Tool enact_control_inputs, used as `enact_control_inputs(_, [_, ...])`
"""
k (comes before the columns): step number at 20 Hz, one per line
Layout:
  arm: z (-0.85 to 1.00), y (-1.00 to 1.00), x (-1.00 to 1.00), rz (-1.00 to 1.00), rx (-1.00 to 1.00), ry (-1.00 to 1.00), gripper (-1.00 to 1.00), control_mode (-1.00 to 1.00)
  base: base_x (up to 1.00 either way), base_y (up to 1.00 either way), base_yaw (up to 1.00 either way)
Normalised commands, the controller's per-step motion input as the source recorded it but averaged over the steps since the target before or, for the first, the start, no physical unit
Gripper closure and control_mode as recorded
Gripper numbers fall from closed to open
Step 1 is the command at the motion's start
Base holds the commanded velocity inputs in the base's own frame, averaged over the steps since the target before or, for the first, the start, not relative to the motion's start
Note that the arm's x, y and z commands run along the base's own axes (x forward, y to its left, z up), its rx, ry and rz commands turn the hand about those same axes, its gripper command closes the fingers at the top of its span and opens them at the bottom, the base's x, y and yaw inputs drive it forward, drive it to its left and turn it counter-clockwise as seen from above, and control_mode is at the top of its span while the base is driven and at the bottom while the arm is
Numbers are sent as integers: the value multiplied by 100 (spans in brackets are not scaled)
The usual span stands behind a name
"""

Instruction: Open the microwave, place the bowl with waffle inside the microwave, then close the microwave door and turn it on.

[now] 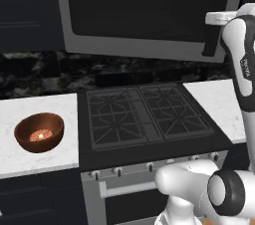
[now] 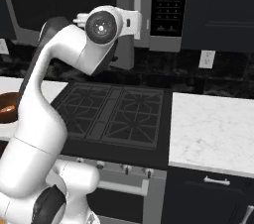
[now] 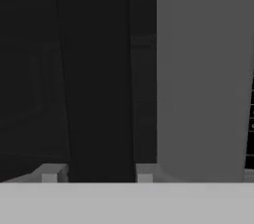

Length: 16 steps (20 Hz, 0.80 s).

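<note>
The microwave (image 2: 168, 0) hangs above the stove, with its black button panel on the right. Its microwave door (image 1: 144, 5) has a large dark window and faces me; I cannot tell if it is slightly ajar. My gripper (image 1: 214, 20) is raised to the door's right edge, at the black vertical handle (image 1: 211, 42). In the hand view the handle (image 3: 96, 69) fills the gap between the fingertips (image 3: 49, 173), so the gripper (image 3: 96, 173) is shut on it. The reddish-brown bowl (image 1: 39, 132) stands on the left counter with the waffle (image 1: 41, 135) inside, far from the gripper.
A black gas stove (image 1: 144, 114) with grates sits directly below the microwave. White marble counters lie to its left (image 1: 30, 109) and right (image 2: 213, 129). A wall outlet (image 2: 207, 59) is on the dark backsplash at the right. Dark cabinets flank the microwave.
</note>
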Motion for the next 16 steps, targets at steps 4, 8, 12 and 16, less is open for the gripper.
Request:
enact_control_inputs(4, [-27, 23, -100, 0, -1, -1, 100, -100, 0, 0, 0])
enact_control_inputs(8, [-48, 39, -74, 1, -6, 0, -100, -100, 0, 0, 0])
enact_control_inputs(12, [-3, -74, -77, -7, 16, 0, -100, -100, 0, 0, 0])
enact_control_inputs(16, [16, -100, -43, -8, 23, 12, -100, -100, 0, 0, 0])
